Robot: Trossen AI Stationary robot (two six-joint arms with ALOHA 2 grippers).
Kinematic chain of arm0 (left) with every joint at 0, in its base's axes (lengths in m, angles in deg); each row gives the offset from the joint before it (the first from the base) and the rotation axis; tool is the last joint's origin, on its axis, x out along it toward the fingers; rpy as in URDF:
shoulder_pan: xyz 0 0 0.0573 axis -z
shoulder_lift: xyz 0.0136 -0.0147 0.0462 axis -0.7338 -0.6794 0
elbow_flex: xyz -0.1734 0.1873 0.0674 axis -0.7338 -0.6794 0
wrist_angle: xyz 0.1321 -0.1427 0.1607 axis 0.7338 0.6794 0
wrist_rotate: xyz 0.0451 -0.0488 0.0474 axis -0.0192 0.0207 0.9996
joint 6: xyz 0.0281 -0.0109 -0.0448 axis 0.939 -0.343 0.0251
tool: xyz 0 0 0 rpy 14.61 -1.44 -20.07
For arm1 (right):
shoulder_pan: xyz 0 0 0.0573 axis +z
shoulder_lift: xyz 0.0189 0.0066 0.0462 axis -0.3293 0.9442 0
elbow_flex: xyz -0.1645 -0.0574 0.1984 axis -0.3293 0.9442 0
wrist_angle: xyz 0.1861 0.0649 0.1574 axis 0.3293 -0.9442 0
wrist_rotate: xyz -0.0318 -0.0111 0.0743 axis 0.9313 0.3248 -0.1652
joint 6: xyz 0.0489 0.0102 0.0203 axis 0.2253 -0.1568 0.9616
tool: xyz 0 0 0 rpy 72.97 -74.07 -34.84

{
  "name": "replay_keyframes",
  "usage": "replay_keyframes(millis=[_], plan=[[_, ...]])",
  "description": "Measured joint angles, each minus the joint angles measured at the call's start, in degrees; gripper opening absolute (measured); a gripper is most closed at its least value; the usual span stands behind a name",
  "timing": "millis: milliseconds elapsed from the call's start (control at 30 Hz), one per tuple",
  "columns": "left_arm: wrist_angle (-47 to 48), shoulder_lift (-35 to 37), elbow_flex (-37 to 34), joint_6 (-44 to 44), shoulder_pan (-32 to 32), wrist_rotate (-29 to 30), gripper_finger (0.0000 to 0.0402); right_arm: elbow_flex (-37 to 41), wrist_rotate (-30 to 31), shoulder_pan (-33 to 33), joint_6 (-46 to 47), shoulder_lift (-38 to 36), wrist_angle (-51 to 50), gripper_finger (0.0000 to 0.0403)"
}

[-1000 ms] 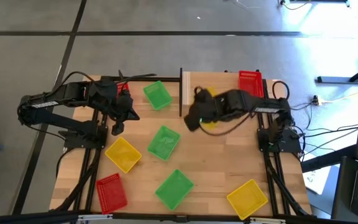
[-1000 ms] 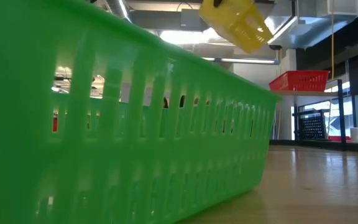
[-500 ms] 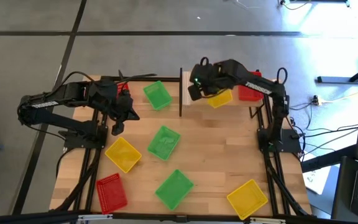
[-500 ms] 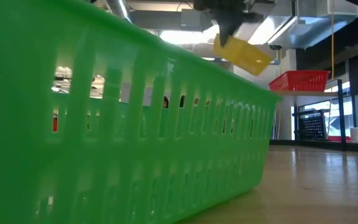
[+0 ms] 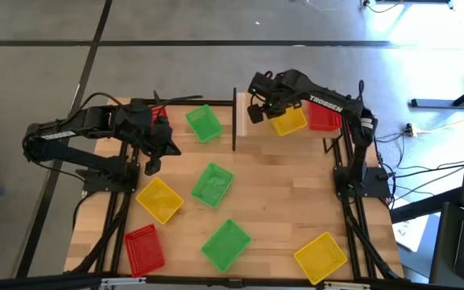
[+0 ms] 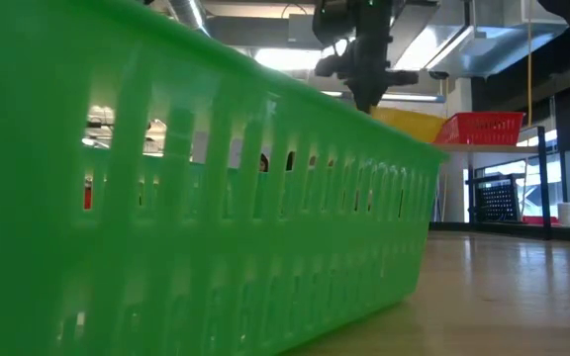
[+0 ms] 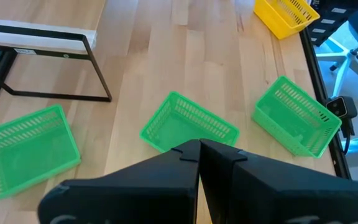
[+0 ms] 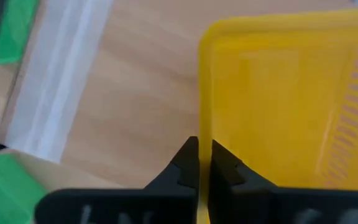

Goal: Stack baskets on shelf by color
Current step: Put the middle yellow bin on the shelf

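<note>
The right gripper (image 5: pixel 258 113), its fingers pinched on the rim of a yellow basket (image 5: pixel 288 122), holds it over the pale shelf (image 5: pixel 242 109) beside a red basket (image 5: pixel 323 110) already placed there. The step in hand looks like setting the yellow one down; the next move would call for loosening the pinch and lifting clear without dragging it. The left gripper (image 5: pixel 150 167) waits pressed together over the table's left side, near a green basket (image 5: pixel 204 123). In the low view another green basket (image 6: pixel 186 208) fills the foreground and hides most of the table, so whether the yellow basket touches the shelf is hard to tell
</note>
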Motion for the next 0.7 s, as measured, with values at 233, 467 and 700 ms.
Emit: replay_keyframes(millis=[233, 467, 700], plan=[[0.0, 0.0, 0.0, 0.0, 0.0, 0.0, 0.0000, 3.5, -3.3, -1.2, -3.2, 0.0, 4.4, 0.0036], [-0.1, 0.0, 0.0, -0.2, 0.0, 0.0, 0.0000, 3.1, -1.0, -1.4, -4.2, 0.1, 5.5, 0.0072], [-0.1, 0.0, 0.0, -0.4, 0.0, 0.0, 0.0000, -1.0, 1.4, -1.3, -2.9, 0.0, 4.1, 0.0075]])
